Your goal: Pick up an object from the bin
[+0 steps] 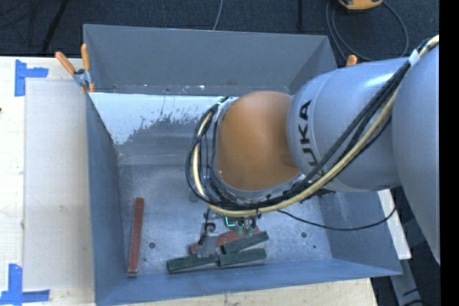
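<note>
Nearest the camera, at roughly 6 o'clock on the bin (143, 154) floor and close to the near wall, there's a small cluster. It's a long dark greenish-grey bar (193, 264) lying crosswise, with what looks like a second dark bit of the same sort at its 3 o'clock end. A short reddish-brown piece (231, 249) lies slanted against its top edge. Whether that piece sits on the bar or just beside it, I honestly can't tell.

Over at about 8 o'clock, well apart from the cluster, a thin brown stick (135, 236) lies flat on its own. It points more or less from 6 to 12.

The hand (229, 229) is right over the cluster, just on its 12 o'clock side, low down near the reddish-brown piece. It's mostly tucked under the wrist, so I can't tell if it's spread or pressed together, or whether it's touching anything. Nothing visibly pinched.

Straight behind the hand is the big round orange cover (251, 140) on the wrist, sitting over the middle of the bin. Black and yellowish cables (195, 161) loop around its 9 o'clock side. The fat grey arm (358, 125) comes in from 3 o'clock, crossing the bin's rim there.

Past all that, the floor toward 12 o'clock is scuffed, speckled metal running up into the far wall.
</note>
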Available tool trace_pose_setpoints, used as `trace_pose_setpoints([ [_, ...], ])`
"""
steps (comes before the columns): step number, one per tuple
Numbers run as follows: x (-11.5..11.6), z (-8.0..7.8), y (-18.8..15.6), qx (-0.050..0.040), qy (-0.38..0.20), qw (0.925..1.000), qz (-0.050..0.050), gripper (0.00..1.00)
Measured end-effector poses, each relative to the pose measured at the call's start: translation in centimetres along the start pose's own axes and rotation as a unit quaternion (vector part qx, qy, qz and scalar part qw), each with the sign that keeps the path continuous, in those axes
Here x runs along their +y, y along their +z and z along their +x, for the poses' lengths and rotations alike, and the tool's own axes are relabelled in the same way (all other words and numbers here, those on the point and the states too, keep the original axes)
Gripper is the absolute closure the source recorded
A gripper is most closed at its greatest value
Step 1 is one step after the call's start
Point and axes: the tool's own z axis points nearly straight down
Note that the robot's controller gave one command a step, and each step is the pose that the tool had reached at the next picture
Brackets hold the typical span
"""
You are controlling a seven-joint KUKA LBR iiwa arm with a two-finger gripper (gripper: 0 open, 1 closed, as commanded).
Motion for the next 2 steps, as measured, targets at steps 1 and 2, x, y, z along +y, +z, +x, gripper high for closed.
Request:
trace_pose_setpoints([
  [1, 0.0, -0.2, -0.4, -0.0037, 0.002, 1.0, -0.001, 0.0],
  [2, -3.4, 0.0, 3.3, -0.0061, -0.04, 0.9992, -0.002, 0.0],
])
